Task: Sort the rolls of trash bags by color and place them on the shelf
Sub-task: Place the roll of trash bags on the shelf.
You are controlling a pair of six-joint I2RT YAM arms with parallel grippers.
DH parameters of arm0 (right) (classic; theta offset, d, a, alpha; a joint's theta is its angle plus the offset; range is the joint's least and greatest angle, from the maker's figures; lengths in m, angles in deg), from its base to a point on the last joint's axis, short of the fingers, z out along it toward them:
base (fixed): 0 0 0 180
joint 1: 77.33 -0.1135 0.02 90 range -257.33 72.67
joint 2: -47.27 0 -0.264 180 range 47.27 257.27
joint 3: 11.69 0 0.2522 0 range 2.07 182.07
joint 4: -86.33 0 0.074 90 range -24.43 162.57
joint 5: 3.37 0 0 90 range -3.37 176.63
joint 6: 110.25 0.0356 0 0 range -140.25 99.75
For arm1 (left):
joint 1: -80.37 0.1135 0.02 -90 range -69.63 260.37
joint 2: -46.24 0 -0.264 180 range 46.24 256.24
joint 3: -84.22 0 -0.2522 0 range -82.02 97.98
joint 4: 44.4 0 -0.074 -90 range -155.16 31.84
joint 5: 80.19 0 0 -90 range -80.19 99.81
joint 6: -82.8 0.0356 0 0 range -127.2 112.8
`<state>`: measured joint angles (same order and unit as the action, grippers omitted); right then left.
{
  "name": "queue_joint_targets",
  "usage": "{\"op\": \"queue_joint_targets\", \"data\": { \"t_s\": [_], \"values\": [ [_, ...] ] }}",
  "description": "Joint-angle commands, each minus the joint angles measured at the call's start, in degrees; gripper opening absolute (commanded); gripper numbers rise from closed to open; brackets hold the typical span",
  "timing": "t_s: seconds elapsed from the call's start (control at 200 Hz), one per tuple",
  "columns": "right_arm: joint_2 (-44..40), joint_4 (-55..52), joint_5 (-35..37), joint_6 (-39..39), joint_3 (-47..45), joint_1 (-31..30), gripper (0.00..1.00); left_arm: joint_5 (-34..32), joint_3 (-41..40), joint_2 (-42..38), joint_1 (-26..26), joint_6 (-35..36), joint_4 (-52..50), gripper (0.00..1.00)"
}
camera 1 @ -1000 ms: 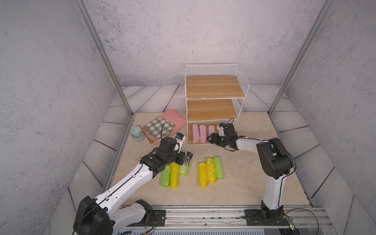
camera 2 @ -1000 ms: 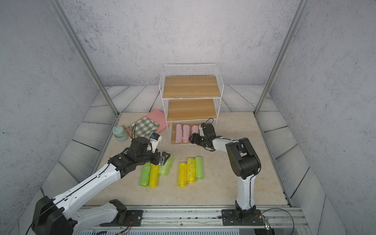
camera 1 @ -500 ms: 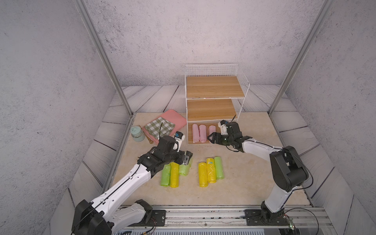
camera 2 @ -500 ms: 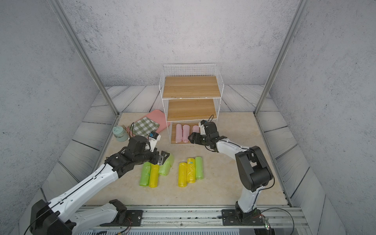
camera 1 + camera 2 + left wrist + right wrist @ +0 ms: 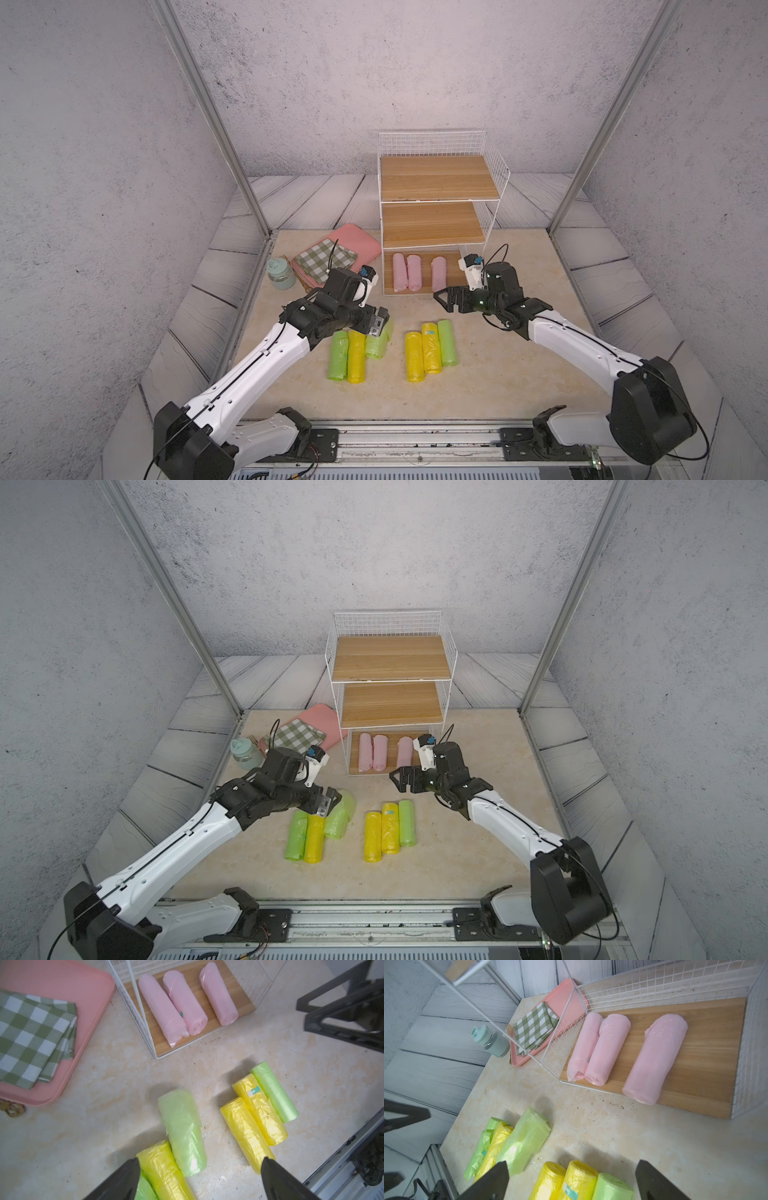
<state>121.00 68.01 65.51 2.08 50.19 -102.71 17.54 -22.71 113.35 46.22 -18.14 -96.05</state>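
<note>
The shelf (image 5: 436, 224) stands at the tabletop's (image 5: 498, 374) back edge. All three pink rolls (image 5: 415, 272) lie side by side on its bottom board, two touching and the third a little apart. The other six rolls lie on the bare tabletop nearer the front edge, in two clusters. One has a green roll (image 5: 338, 360), a yellow roll (image 5: 356, 361) and a loosened green roll (image 5: 377, 348). The other has two yellow rolls (image 5: 415, 357) and a slim green roll (image 5: 447, 343) pressed together. The left gripper (image 5: 380, 328) hovers over the loosened green roll, jaws spread wide, gripping nothing. The right gripper (image 5: 442, 300) hangs just in front of the bottom board, jaws likewise wide apart and empty. A pink tray (image 5: 357, 237) carrying a checkered cloth (image 5: 328, 259) sits near the back left corner, with a small bottle (image 5: 280, 276) beside it.
</note>
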Motion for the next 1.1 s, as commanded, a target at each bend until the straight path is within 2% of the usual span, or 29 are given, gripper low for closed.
{"op": "queue_joint_targets", "data": {
  "t_s": [0.0, 0.565, 0.761, 1.096],
  "values": [
    [-5.58, -4.21, -0.26, -3.71, -2.42, -0.13, 0.99, -1.2, 1.24, 2.81, -0.08, -1.42, -4.83, 0.97],
    [-21.2, -5.35, 5.37, -3.1, -17.87, -0.18, 0.99, -5.81, 4.93, 21.12, -4.76, -6.18, -7.49, 0.97],
    [-23.24, -5.95, 7.49, -2.05, -20.06, -0.21, 0.99, -6.81, 5.99, 25.69, -4.87, -6.86, -7.08, 0.97],
    [-23.29, -4.24, 9.25, -0.94, -22.24, -0.18, 0.99, -7.93, 7.37, 32.2, -4.87, -7.38, -5.52, 0.9]
  ]
}}
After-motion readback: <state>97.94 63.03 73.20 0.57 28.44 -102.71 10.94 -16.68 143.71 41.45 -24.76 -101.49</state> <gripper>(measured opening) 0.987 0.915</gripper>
